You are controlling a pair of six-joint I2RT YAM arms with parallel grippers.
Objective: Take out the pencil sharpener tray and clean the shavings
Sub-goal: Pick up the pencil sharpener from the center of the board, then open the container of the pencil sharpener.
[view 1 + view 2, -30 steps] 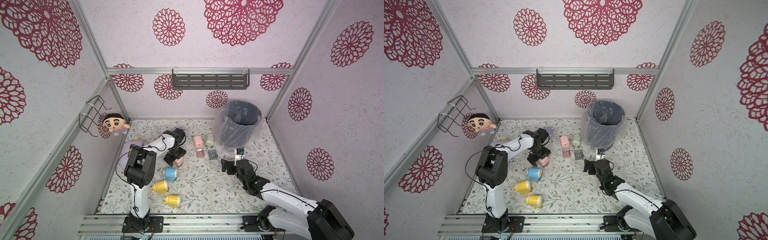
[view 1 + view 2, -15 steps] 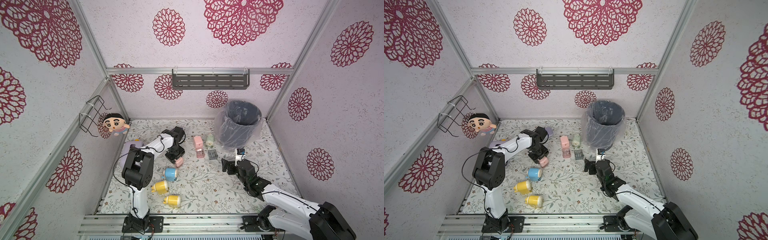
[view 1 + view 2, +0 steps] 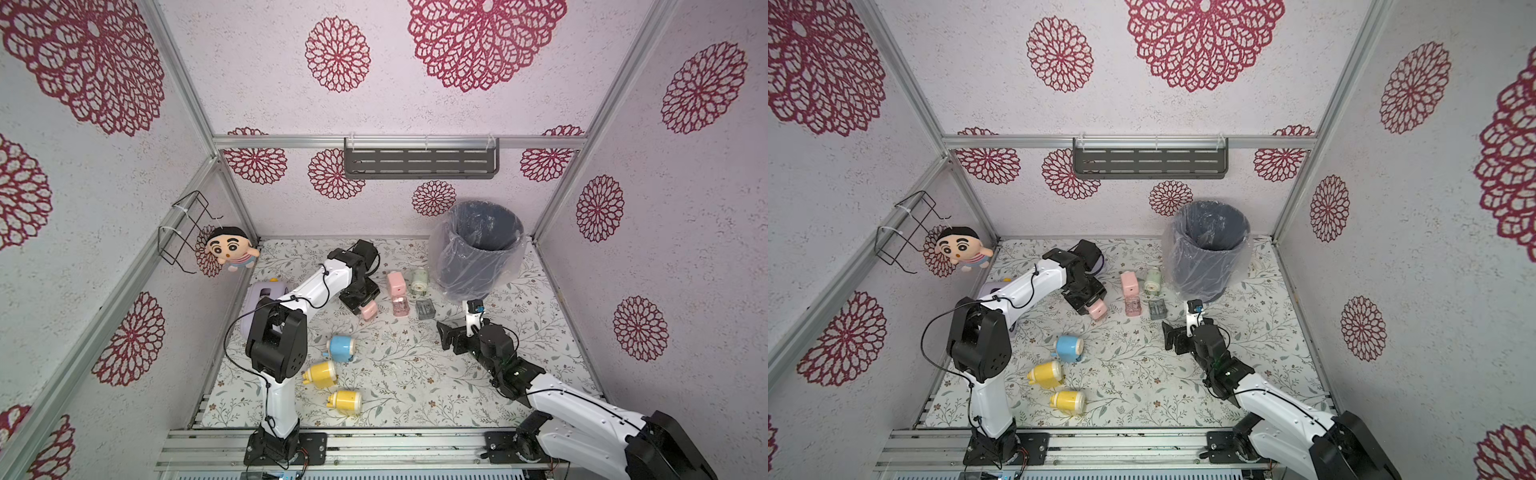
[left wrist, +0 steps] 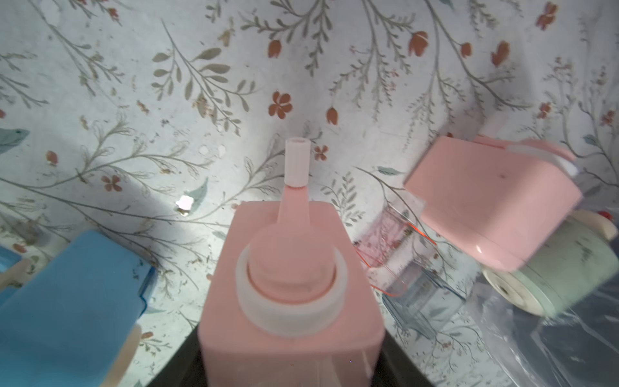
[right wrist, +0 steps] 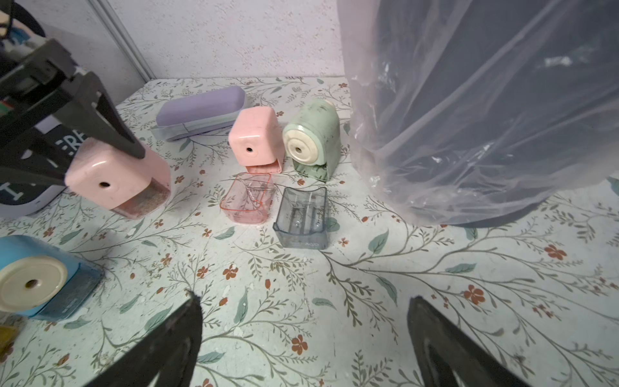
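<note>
My left gripper (image 3: 365, 306) is shut on a pink pencil sharpener (image 3: 369, 311) (image 4: 291, 284) at the middle left of the floral mat. Black fingers (image 5: 110, 130) clamp its sides, and it sits tilted in the grip. Its clear tray (image 5: 147, 201) is in the body, with tan-brown shavings (image 5: 152, 197) showing through the wall. In the left wrist view the crank end with its white handle (image 4: 296, 160) faces the camera. My right gripper (image 5: 304, 301) (image 3: 446, 336) hovers open over bare mat to the right, holding nothing.
A second pink sharpener (image 5: 256, 140) and a green one (image 5: 313, 140) stand by the lined bin (image 3: 478, 249), with a pink tray (image 5: 249, 201) and a grey tray (image 5: 303, 217) before them. Blue (image 3: 343, 348) and yellow sharpeners (image 3: 322, 374) lie nearer the front. A purple case (image 5: 201, 110) lies behind.
The left gripper's jaws have closed onto the pink sharpener. The right arm has stayed where it was.
</note>
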